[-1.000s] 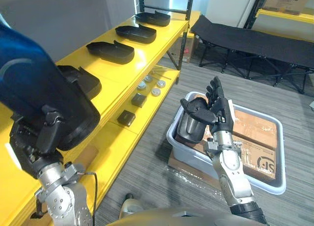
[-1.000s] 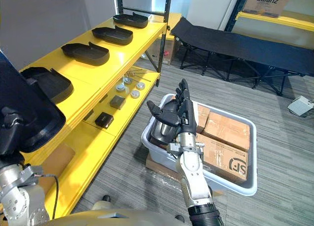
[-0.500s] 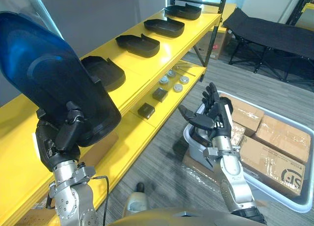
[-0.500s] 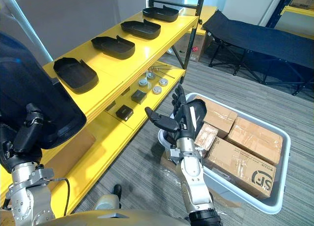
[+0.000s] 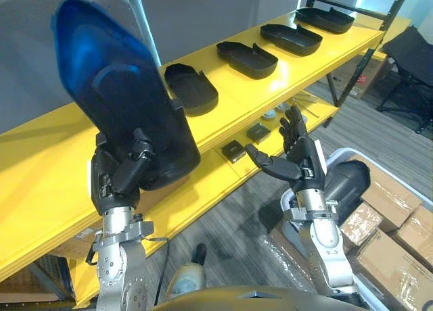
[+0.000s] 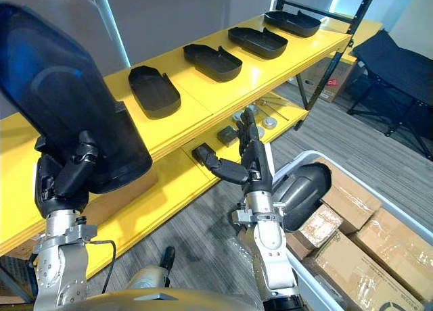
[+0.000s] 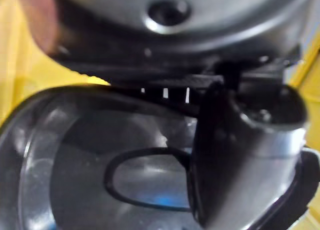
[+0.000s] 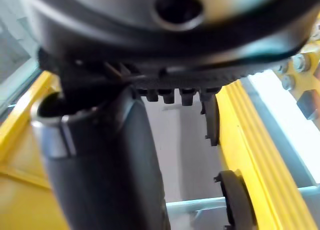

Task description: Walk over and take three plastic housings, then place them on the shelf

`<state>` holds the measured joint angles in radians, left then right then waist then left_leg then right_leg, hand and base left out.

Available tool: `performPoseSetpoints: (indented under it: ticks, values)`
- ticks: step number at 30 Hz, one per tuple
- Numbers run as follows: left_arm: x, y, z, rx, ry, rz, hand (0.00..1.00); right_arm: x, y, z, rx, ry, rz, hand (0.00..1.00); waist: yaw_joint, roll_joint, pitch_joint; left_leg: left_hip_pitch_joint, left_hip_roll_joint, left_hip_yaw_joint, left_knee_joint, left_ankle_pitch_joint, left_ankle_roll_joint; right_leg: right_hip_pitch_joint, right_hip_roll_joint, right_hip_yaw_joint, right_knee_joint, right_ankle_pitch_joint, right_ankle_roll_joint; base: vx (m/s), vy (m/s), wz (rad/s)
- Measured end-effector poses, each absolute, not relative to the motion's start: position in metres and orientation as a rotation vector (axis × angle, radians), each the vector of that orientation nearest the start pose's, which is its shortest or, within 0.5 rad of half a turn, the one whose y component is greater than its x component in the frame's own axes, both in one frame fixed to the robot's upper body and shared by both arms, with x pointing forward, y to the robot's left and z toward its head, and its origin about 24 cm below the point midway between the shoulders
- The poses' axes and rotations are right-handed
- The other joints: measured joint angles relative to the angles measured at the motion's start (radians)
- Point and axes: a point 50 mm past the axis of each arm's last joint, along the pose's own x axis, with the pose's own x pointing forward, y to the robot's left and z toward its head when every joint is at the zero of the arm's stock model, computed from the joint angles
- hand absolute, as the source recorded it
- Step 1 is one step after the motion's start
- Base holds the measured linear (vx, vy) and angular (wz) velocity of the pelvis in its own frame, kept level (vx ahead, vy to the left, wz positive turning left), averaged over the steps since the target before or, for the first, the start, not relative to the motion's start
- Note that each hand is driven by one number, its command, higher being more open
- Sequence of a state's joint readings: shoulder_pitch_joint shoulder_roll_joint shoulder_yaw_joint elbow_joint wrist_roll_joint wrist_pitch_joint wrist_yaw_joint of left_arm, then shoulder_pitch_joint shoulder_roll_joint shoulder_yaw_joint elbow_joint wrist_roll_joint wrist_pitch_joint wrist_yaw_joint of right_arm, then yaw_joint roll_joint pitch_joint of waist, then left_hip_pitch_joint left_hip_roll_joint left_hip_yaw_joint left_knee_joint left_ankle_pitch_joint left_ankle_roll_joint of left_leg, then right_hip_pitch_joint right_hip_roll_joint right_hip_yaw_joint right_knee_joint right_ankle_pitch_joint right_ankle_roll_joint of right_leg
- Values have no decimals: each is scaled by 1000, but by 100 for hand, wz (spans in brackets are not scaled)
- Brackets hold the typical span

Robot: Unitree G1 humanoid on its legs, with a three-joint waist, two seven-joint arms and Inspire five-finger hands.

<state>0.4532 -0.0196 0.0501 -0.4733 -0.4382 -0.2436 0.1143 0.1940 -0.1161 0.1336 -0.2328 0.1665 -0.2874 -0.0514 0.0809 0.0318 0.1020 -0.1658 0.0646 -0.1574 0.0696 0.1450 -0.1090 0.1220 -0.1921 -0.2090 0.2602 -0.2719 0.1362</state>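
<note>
Gripping plastic housing (image 5: 118, 94), left robot hand (image 5: 120, 179) beside yellow shelf (image 5: 40, 176).

Warehouse-like storeroom: yellow racking (image 5: 223, 94), boxes (image 6: 352, 250) in a bin.

Yellow shelf (image 6: 190, 94), 4 blk housings (image 6: 154, 91) on top

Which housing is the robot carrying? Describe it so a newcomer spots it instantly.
Find the long yellow shelf with black plastic housings lying flat in a row. In front of it, the left hand grips another dark housing, the only one held upright.
</note>
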Motion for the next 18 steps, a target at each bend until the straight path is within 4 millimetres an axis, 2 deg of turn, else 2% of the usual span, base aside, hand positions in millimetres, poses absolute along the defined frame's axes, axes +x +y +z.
performPoseSetpoints:
  ticks: [2,6,7,9,10,11,12,14,15,16,17,18]
  values:
    - [157,197,81,-413,-302,343,0,207,-148,88,105,-373,49,100,-4,-7,4,1,6,25,23,-18,2,0,-4,-3,21,-25,-7,-115,-9,-5]
    - [154,202,88,-403,-352,370,0,205,-146,100,120,-461,53,100,-4,-11,4,-7,-3,53,30,-27,0,12,-23,-28,23,-35,-8,-64,37,20]
    - [153,204,92,-395,-373,376,0,206,-146,102,126,-470,46,100,-1,-23,6,-18,-15,56,37,-26,2,21,-40,-41,13,-37,-8,17,118,39]
    - [151,210,99,-376,-423,395,0,209,-145,106,139,-488,26,100,8,-25,-3,-40,-47,56,71,-33,13,30,-56,-48,7,-48,-14,71,128,39]
    - [151,214,104,-361,-453,405,0,210,-145,106,151,-491,5,100,17,-54,-2,-42,-81,57,88,-50,34,59,-79,-49,-22,-59,-35,195,144,41]
    - [150,217,109,-350,-482,413,0,211,-147,105,156,-486,-22,100,24,-68,-16,-41,-116,65,124,-86,55,92,-95,-51,-32,-60,-74,237,122,51]
    - [150,219,111,-347,-503,425,0,214,-150,104,147,-487,-36,100,23,-60,-18,-45,-127,49,154,-107,58,70,-101,-31,75,-25,-97,220,123,53]
    - [153,220,116,-341,-530,416,0,216,-152,101,151,-473,-64,100,17,-45,-29,-52,-132,10,179,-130,71,-46,-103,22,301,66,-100,198,154,64]
    - [153,226,124,-306,-579,411,0,221,-151,102,163,-480,-79,100,19,-62,-21,-36,-146,-8,177,-145,86,-135,-108,89,478,185,-84,234,141,53]
    - [153,229,127,-291,-595,415,0,226,-149,104,166,-489,-73,100,17,-75,-14,-13,-152,-22,164,-151,96,-180,-120,108,564,277,-77,262,96,39]
    - [153,231,128,-286,-601,424,0,229,-147,104,151,-495,-66,100,12,-68,-6,2,-155,-35,156,-153,108,-209,-128,112,622,282,-70,271,24,33]
    - [153,234,128,-288,-607,448,0,235,-143,108,112,-515,-39,100,2,-66,0,35,-155,-59,155,-165,135,-264,-118,107,683,144,-95,265,22,31]
